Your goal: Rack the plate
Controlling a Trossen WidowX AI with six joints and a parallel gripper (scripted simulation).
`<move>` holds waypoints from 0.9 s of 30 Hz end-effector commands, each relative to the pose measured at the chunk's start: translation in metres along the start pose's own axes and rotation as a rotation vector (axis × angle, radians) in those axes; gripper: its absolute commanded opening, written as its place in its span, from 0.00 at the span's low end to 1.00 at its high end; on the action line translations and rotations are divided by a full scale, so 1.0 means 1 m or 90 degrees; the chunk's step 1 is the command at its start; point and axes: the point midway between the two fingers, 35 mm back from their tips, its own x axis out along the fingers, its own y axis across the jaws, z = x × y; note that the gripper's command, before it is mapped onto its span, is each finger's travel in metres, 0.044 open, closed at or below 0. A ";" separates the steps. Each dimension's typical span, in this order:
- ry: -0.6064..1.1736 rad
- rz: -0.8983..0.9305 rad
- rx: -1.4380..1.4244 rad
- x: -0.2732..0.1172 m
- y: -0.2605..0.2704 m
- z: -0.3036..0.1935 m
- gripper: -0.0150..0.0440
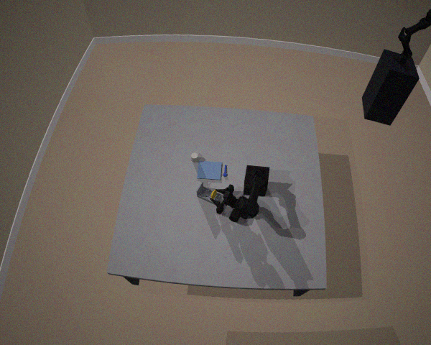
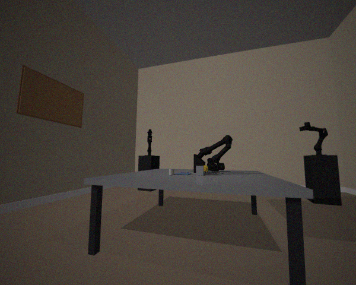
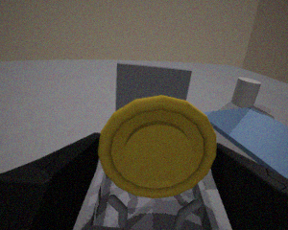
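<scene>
From the top view we see the grey worktop (image 1: 178,230) carrying the arm (image 1: 245,208), which reaches left from its black base block (image 1: 256,178). At its tip the yellow plate (image 1: 213,193) sits over the grey dish rack (image 1: 205,192). Just beyond the rack lie a light blue flat pad (image 1: 210,170), a small white cylinder (image 1: 195,156) and a small dark blue object (image 1: 225,170).

From the exterior view we see the arm (image 2: 216,150) folded low over the worktop (image 2: 233,184), the plate (image 2: 205,168) a small yellow spot beside the pale rack (image 2: 199,170).

From the wrist view we see the plate (image 3: 157,148) standing upright, face toward us, its lower edge down between the rack's rails (image 3: 151,214). The dark jaws flank it on both sides and are clamped on the plate. The white cylinder (image 3: 248,92) and blue pad (image 3: 266,137) lie to the right.
</scene>
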 end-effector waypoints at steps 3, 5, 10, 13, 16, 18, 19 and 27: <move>0.000 0.000 0.000 0.000 0.000 0.000 0.83; 0.000 0.000 0.000 0.000 0.000 0.000 0.92; 0.000 0.000 0.000 0.000 0.000 0.000 0.93; 0.000 0.000 0.000 0.000 0.000 0.001 0.93; 0.002 -0.003 0.001 0.000 0.006 0.017 0.93; 0.003 -0.005 0.002 -0.001 0.009 0.032 0.93; 0.004 -0.005 0.002 -0.001 0.011 0.039 0.93; 0.002 -0.001 0.002 -0.004 0.016 0.090 0.93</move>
